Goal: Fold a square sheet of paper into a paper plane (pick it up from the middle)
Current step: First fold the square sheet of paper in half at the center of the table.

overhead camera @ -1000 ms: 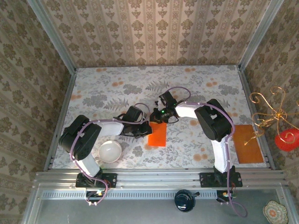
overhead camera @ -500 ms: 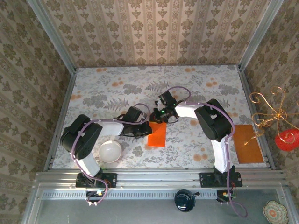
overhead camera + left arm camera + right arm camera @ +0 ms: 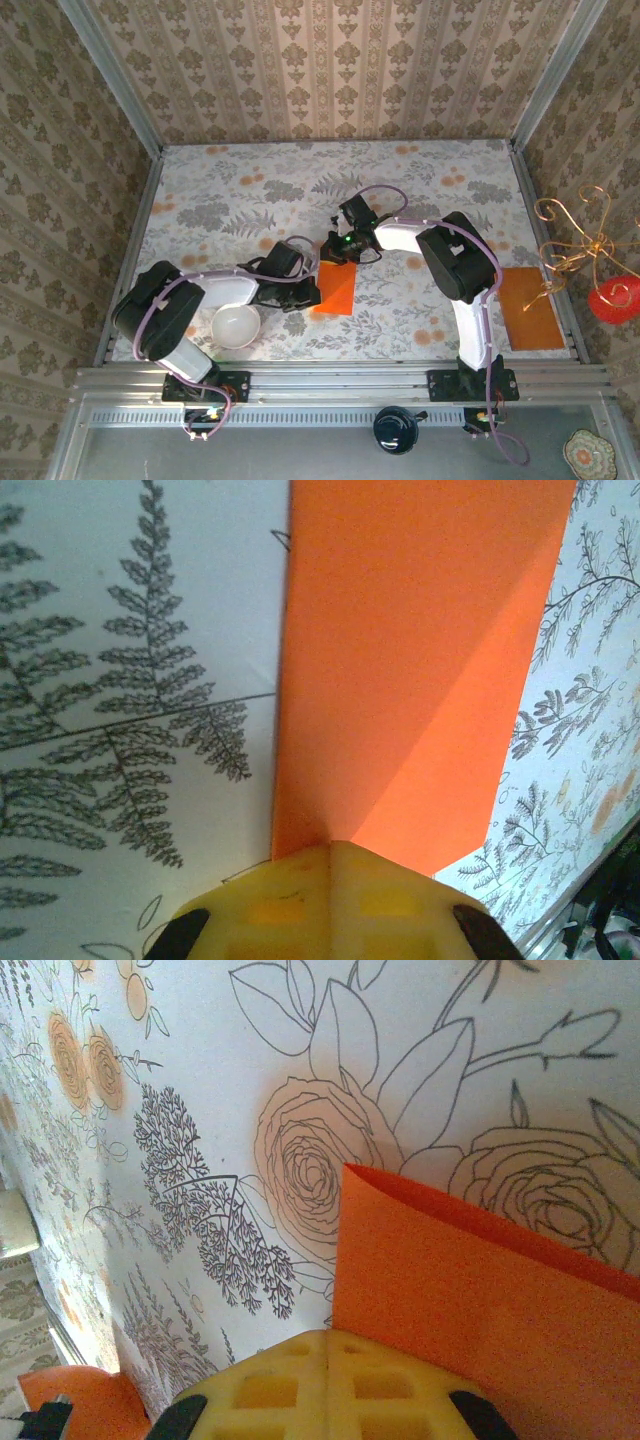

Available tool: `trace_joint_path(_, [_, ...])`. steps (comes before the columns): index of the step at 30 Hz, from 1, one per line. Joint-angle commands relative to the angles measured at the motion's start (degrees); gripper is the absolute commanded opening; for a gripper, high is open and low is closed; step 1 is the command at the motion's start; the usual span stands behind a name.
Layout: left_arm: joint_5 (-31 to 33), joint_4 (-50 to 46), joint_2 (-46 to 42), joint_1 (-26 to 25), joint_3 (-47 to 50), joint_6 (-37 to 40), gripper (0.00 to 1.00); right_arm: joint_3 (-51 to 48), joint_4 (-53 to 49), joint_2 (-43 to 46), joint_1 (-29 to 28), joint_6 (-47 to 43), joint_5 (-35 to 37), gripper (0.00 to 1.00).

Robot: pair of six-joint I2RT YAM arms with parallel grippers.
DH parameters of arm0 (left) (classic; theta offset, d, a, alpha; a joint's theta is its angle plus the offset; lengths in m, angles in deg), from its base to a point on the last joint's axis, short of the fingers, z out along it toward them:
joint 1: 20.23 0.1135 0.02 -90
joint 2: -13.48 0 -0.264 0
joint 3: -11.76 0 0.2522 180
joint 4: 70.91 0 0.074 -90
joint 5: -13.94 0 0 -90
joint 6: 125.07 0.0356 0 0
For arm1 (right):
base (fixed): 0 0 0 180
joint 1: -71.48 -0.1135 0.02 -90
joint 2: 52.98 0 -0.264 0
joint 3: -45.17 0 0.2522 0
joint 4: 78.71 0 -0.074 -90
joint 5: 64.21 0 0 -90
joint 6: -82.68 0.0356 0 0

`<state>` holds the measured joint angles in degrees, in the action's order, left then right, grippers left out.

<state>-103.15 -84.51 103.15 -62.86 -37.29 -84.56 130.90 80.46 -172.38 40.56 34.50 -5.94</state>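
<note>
Left hand [image 3: 328, 858]: fingers together, tip touching left edge of orange paper [image 3: 420, 660]; grip on it not discernible. Right hand [image 3: 328, 1345]: clamped on paper's far edge, edge raised. Paper lies mid-bench [image 3: 420, 190], between hands.

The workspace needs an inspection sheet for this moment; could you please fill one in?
Surface: floral tabletop, flat.
Job's things: orange sheet, partly folded, rectangular from above, mid-table; no finished plane.
Clutter: white bowl beside the left arm; brownish-orange rectangle at the right edge.
Tools: left tool shut, tips at the sheet's left edge; right tool shut, apparently pinching the far edge, which stands off the surface.
Cables: purple cables run along both arms.
Surroundings: wallpapered walls; gold wire ornament and dark mug outside the table.
</note>
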Motion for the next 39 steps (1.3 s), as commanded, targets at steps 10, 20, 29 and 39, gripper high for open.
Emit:
trace_joint_path(10, [2.8,-7.2,-3.5,-2.7,3.3,-0.1,0.02,-0.7,-5.1,-2.2,0.2,-0.7,5.2,0.05])
trace_joint_path(20, [4.1,-8.0,-7.7,-1.6,-3.2,1.7,0.08,-2.1,-2.9,9.9,0.2,-0.5,3.0,0.19])
trace_joint_path(29, [-2.3,-1.7,-1.1,4.9,-9.1,3.6,0.22,-11.9,-6.1,23.8,3.7,6.4,14.5,0.38])
trace_joint_path(39, [-5.0,-5.1,10.6,8.2,-19.8,9.6,0.22,-22.8,-3.8,30.0,4.5,11.5,15.1,0.48])
